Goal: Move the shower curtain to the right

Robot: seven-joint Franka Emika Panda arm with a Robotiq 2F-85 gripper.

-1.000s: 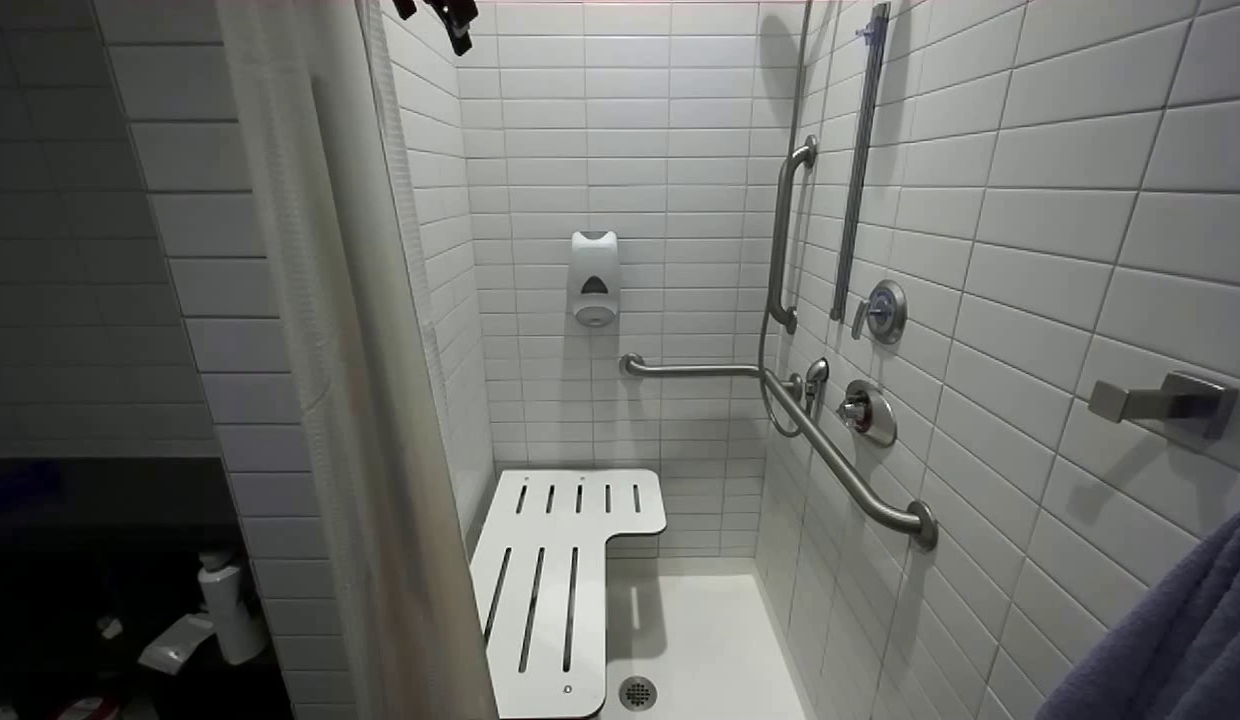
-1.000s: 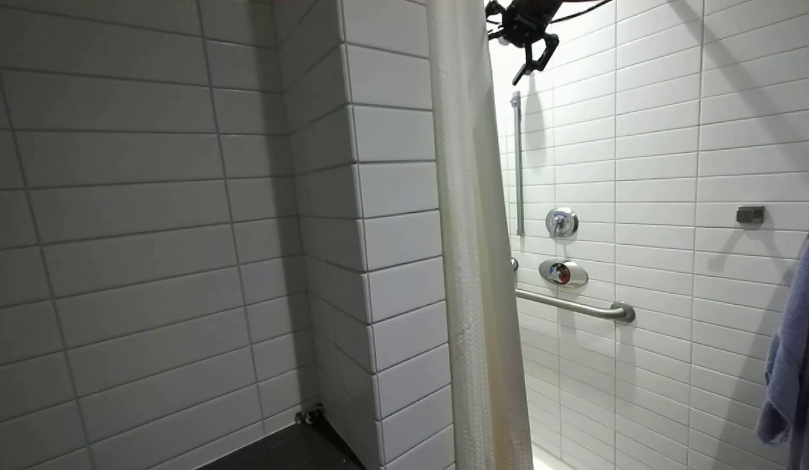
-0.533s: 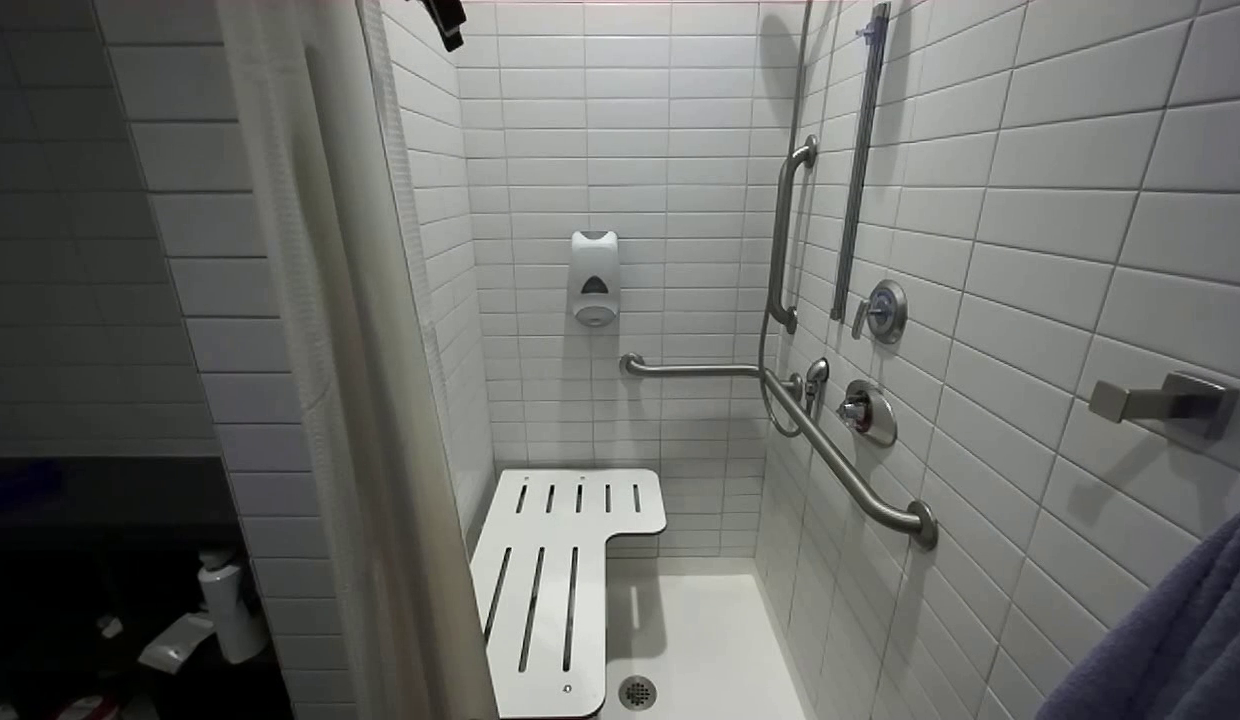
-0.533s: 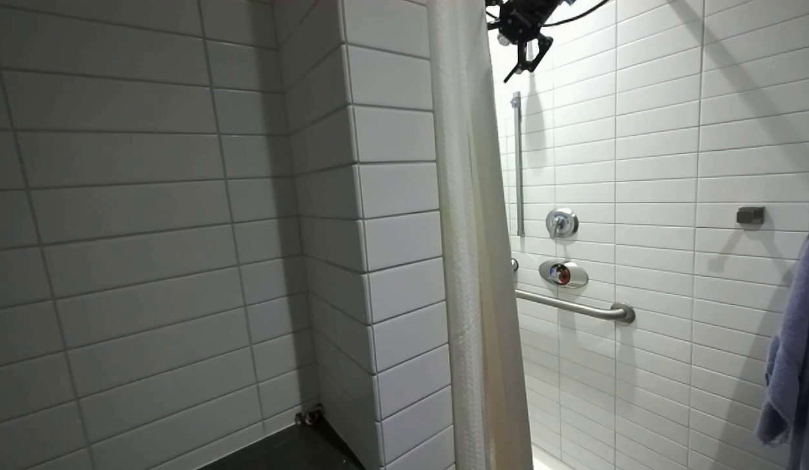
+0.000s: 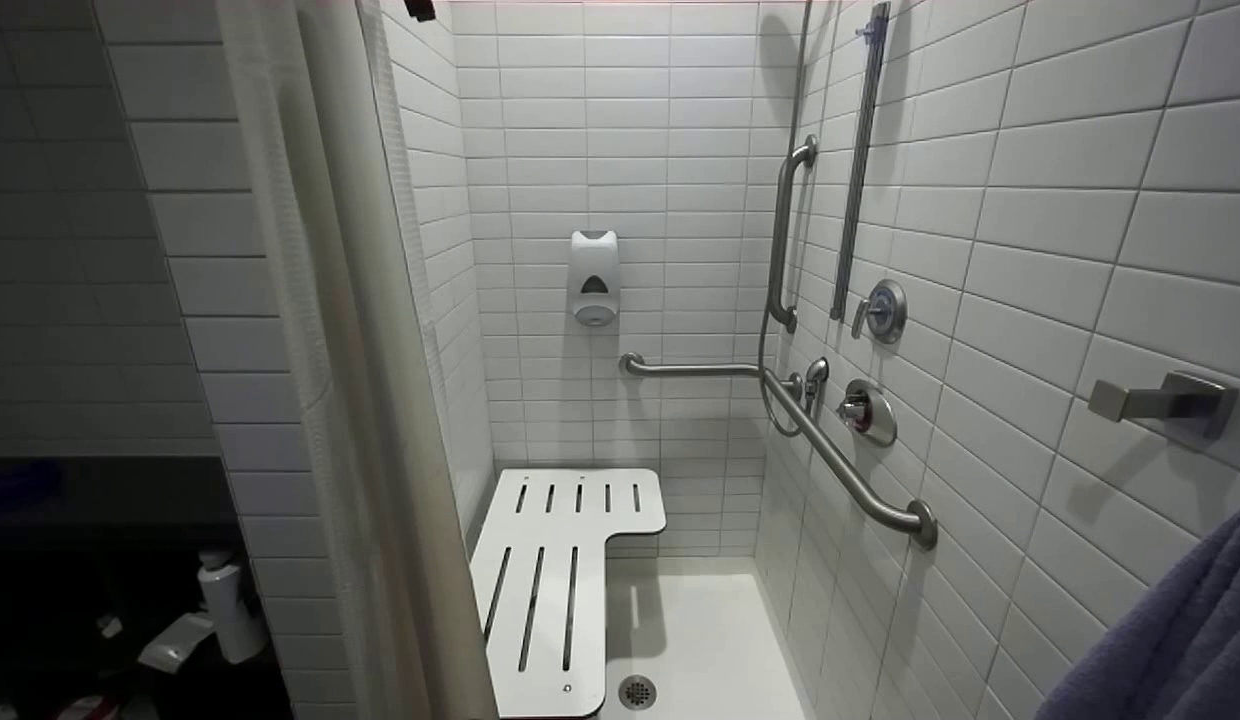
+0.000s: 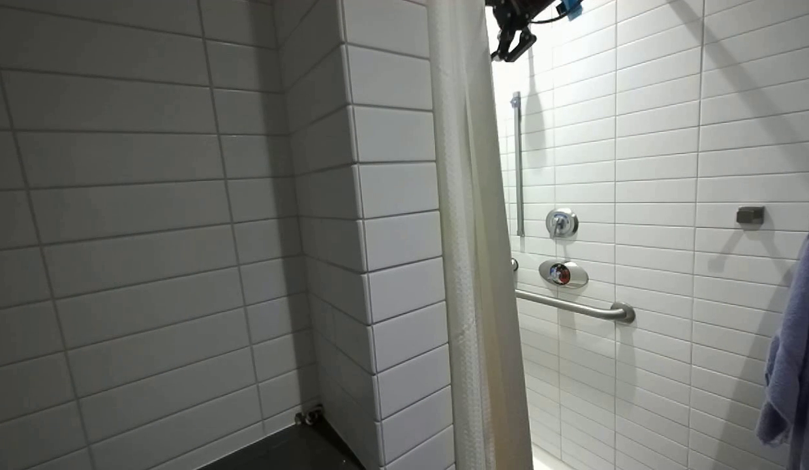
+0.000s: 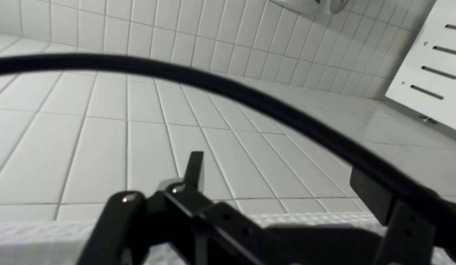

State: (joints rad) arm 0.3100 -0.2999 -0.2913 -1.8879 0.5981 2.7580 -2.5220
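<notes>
Hanging beside wide-spread fingers (image 7: 194, 171) and reaching well below them: off-white shower curtain (image 6: 475, 261), soft vertical folds, waffle-textured band beside smoother cream one.

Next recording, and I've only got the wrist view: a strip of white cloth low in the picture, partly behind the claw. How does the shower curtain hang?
Observer: In both exterior views the shower curtain hangs in long vertical folds beside the end of a tiled wall.
Operator: Does any other cloth hang there, outside my picture?
Observer: Yes, a purple towel, at the right edge of both exterior views, apart from the shower curtain.
</notes>
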